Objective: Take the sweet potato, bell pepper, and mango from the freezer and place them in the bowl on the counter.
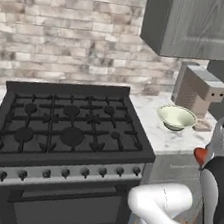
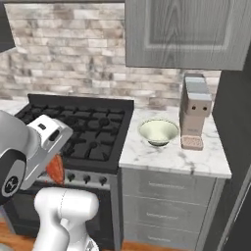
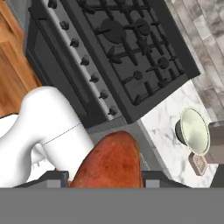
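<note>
My gripper (image 3: 107, 180) is shut on the sweet potato (image 3: 110, 161), a dull reddish-orange lump that rises between the two dark fingertips in the hand view. The sweet potato's end (image 1: 199, 155) sticks out beside my hand at the right edge of the left base view. In the right base view the sweet potato (image 2: 55, 169) hangs under my hand, in front of the stove. The pale cream-green bowl (image 1: 161, 112) (image 2: 142, 130) (image 3: 195, 131) stands empty on the white marble counter (image 1: 151, 125) (image 2: 171, 158), well ahead of the gripper. The freezer's dark side (image 2: 234, 112) is at the far right. The bell pepper and mango are out of view.
A black gas stove (image 1: 72, 123) (image 2: 93, 130) with front knobs sits left of the counter. A coffee machine (image 1: 198, 88) (image 2: 195, 110) stands right behind the bowl. A grey wall cabinet (image 1: 197, 25) hangs above it. Grey drawer fronts (image 2: 166, 196) lie under the counter.
</note>
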Controlling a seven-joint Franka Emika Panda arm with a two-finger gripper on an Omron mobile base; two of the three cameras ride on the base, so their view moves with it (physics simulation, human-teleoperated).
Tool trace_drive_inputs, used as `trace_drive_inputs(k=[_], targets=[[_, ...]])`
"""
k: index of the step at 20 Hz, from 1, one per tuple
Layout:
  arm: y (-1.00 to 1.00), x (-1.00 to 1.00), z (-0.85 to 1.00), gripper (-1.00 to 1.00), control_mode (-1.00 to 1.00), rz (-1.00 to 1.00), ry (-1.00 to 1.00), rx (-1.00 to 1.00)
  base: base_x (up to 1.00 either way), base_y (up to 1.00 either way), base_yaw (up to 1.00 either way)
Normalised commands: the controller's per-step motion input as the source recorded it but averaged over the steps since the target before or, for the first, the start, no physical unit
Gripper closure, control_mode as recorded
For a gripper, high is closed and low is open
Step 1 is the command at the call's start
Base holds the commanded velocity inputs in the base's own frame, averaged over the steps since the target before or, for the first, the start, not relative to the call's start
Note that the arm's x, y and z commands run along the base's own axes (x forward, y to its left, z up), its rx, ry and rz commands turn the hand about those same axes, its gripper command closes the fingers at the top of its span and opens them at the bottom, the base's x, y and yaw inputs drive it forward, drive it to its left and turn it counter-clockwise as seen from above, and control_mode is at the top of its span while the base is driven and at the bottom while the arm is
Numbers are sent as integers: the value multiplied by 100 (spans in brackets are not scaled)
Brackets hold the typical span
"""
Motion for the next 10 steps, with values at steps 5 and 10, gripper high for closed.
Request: trace_drive_inputs(k=[5, 10], targets=[[0, 0, 0, 100, 100, 0, 0, 0, 100, -12, -32], [0, 0, 0, 100, 100, 0, 0, 0, 92, -11, -38]])
